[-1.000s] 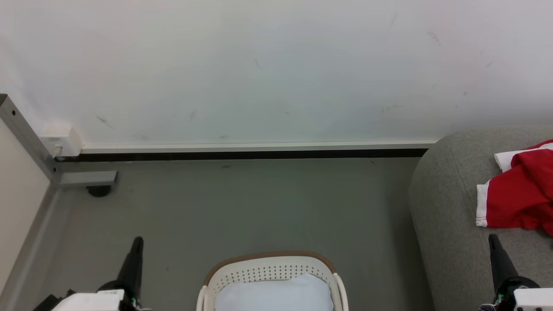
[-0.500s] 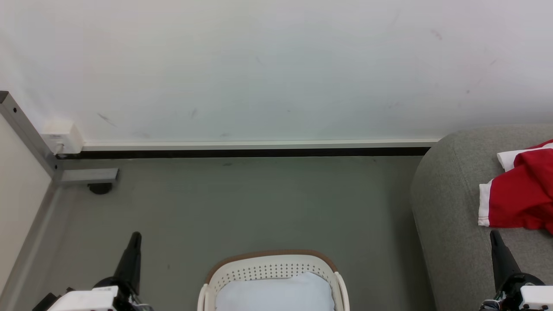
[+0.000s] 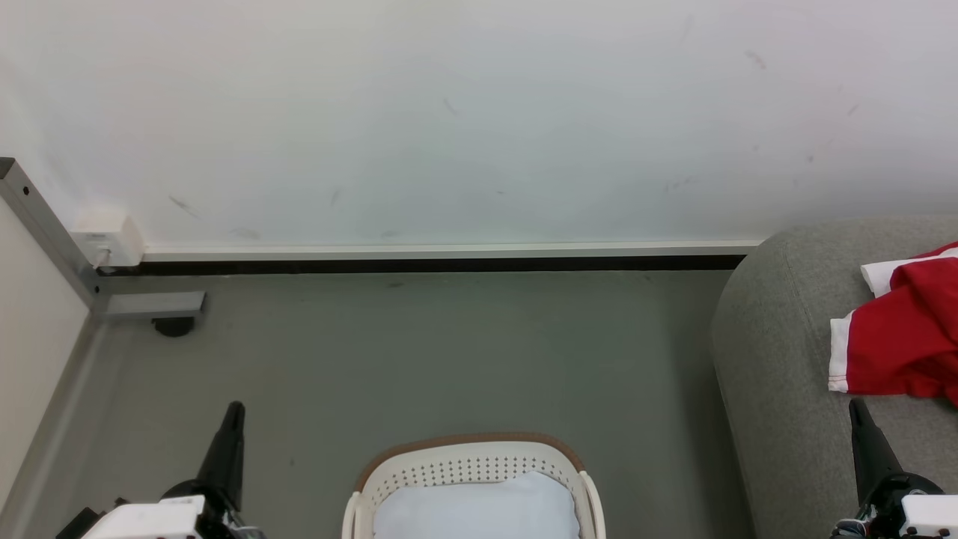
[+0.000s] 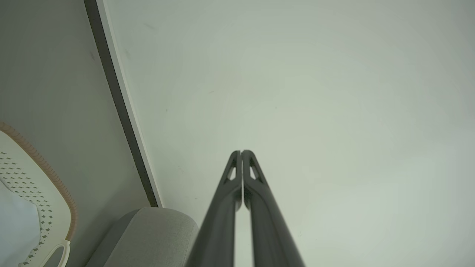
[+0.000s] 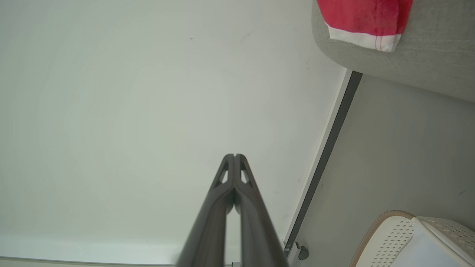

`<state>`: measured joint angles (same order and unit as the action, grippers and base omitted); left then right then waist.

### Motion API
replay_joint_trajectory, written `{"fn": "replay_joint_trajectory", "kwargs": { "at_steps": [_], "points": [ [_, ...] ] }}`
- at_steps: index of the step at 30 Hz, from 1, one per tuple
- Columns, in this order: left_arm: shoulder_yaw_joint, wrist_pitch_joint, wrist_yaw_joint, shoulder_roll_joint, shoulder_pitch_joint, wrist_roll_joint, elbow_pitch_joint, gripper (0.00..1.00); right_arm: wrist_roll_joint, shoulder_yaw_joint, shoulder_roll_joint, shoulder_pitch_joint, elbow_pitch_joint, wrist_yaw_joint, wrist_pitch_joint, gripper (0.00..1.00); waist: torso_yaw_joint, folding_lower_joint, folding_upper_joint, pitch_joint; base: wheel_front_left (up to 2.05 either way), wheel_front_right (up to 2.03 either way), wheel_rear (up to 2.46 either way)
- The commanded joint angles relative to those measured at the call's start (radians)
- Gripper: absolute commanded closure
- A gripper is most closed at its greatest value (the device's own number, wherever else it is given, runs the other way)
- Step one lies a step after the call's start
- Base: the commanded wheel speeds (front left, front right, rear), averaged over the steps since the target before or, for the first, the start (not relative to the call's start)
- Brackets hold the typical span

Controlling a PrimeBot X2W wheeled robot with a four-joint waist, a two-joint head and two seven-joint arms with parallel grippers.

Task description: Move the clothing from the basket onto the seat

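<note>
While the clothing (image 3: 898, 340) lies on the seat (image 3: 771, 352), the basket (image 3: 470, 451) stands on the floor (image 3: 449, 352).
Head view: left gripper (image 3: 235, 409) and right gripper (image 3: 855, 406) flank the basket, apart from it. Left wrist view: fingers (image 4: 222, 207) pressed together, empty. Right wrist view: likewise pinched together, empty.

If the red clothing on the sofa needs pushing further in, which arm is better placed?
Right, probably: the right gripper is close to the clothing on the seat; the left gripper lies beyond the basket.

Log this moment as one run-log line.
left gripper: shut, empty | right gripper: shut, empty | clothing: on seat | basket: on floor, no red fabric in visible part
</note>
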<state>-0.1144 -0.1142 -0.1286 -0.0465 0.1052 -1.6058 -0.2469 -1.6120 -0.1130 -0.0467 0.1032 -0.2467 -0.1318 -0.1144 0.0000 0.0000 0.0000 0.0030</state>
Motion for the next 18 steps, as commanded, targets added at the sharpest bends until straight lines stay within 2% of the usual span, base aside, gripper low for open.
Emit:
{"fn": "replay_joint_trajectory", "kwargs": {
  "at_steps": [1, 18],
  "points": [
    [-0.002, -0.004, -0.005, -0.007, 0.01, -0.013, 0.003, 1.0, -0.002, -0.003, -0.007, 0.012, 0.005, 0.002, -0.003, 1.0, 0.0, 0.0, 0.0, 0.0, 0.0, 0.0, 0.0],
    [-0.002, -0.004, -0.005, -0.007, 0.01, -0.013, 0.003, 1.0, -0.002, -0.003, -0.007, 0.012, 0.005, 0.002, -0.003, 1.0, 0.0, 0.0, 0.0, 0.0, 0.0, 0.0, 0.0]
  ]
}}
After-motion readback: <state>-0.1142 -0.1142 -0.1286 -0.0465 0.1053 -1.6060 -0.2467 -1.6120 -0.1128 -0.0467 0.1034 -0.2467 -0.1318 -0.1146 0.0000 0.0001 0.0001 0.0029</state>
